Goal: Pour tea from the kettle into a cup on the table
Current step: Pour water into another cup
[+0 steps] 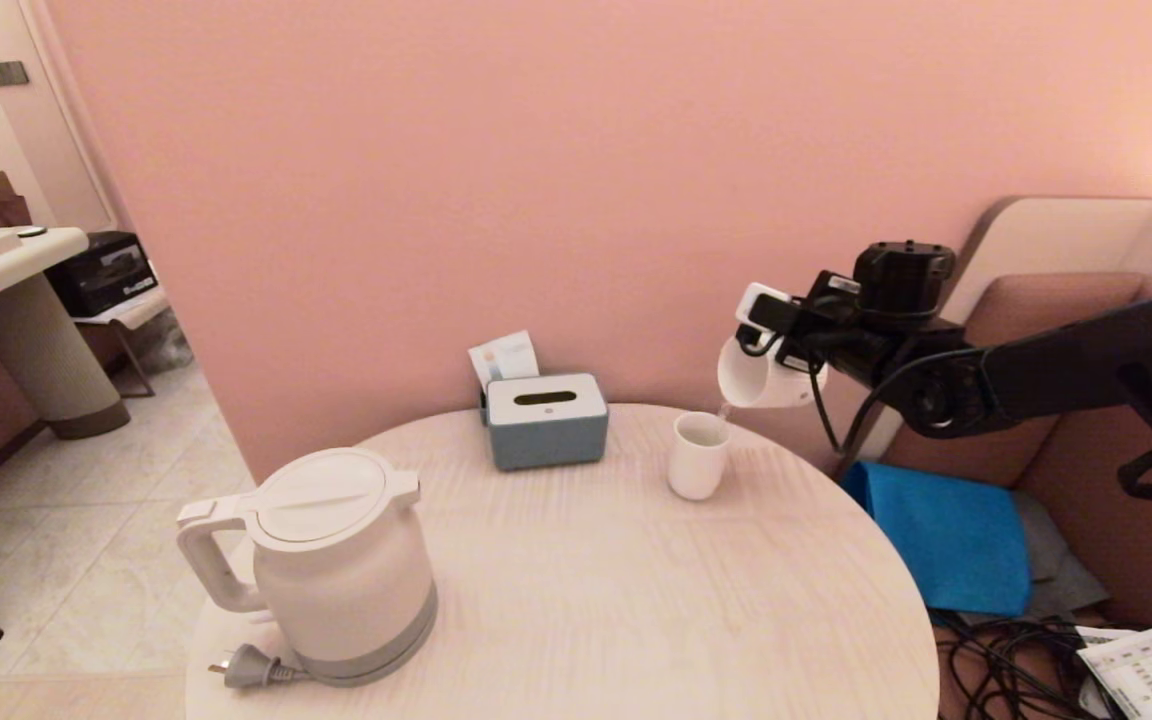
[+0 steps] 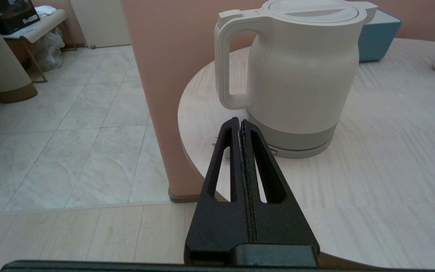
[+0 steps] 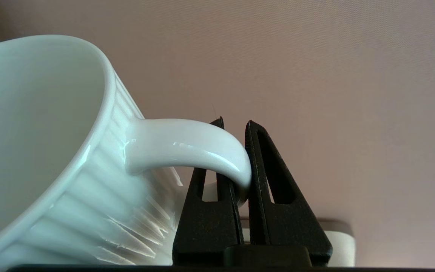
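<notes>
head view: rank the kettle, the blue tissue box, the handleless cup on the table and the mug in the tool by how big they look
1. kettle, clearly largest, though nearest the camera.
2. tissue box.
3. and 4. mug, held tilted by the right tool, and handleless cup: too alike to rank, and the mug is partly hidden.

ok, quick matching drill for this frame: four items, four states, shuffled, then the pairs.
Items
1. kettle
2. ribbed mug
3. handleless cup
4. left gripper

States
A. tilted in the right gripper, pouring
B. shut, holding nothing
C. upright on its base on the table, lid shut
D. standing on the table, catching the liquid

Pairs: 1-C, 2-A, 3-D, 4-B
</notes>
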### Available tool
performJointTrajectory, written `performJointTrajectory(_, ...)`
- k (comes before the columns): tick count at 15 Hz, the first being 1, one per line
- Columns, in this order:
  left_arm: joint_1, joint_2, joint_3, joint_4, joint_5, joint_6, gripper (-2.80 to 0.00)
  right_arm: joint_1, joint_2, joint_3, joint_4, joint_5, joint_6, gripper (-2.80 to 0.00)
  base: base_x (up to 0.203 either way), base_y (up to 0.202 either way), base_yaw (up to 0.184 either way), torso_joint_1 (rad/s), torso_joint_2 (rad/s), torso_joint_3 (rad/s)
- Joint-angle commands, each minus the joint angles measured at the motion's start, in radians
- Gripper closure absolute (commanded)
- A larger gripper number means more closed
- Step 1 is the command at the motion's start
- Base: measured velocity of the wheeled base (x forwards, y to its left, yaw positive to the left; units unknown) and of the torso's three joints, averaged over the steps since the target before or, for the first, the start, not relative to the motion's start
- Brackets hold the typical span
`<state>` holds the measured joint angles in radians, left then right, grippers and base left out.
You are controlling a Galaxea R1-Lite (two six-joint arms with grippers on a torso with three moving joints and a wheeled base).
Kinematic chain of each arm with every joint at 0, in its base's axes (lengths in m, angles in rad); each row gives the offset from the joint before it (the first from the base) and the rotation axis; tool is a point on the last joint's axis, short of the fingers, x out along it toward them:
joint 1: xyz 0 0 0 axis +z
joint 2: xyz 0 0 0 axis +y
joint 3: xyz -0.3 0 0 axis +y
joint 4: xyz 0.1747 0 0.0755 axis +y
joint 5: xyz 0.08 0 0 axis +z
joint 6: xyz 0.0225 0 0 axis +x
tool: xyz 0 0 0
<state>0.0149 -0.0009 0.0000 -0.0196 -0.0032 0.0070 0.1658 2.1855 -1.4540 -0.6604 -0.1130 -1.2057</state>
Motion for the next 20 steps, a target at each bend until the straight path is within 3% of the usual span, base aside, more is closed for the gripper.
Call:
performJointTrajectory(1, 0.000, 0.001, 0.000, 0.000, 0.000, 0.001, 0.00, 0.004, 0.002, -0.008, -0.004, -0.001, -0.014, 0.00, 0.000, 0.000, 0.000, 0.000, 0.00, 0.000)
performJointTrajectory(20, 0.000, 0.001, 0.000, 0.000, 0.000, -0.001, 0.00, 0.037, -0.001, -0.149, 0.073, -0.017, -0.074, 0.00, 0.000, 0.000, 0.000, 0.000, 0.00, 0.000)
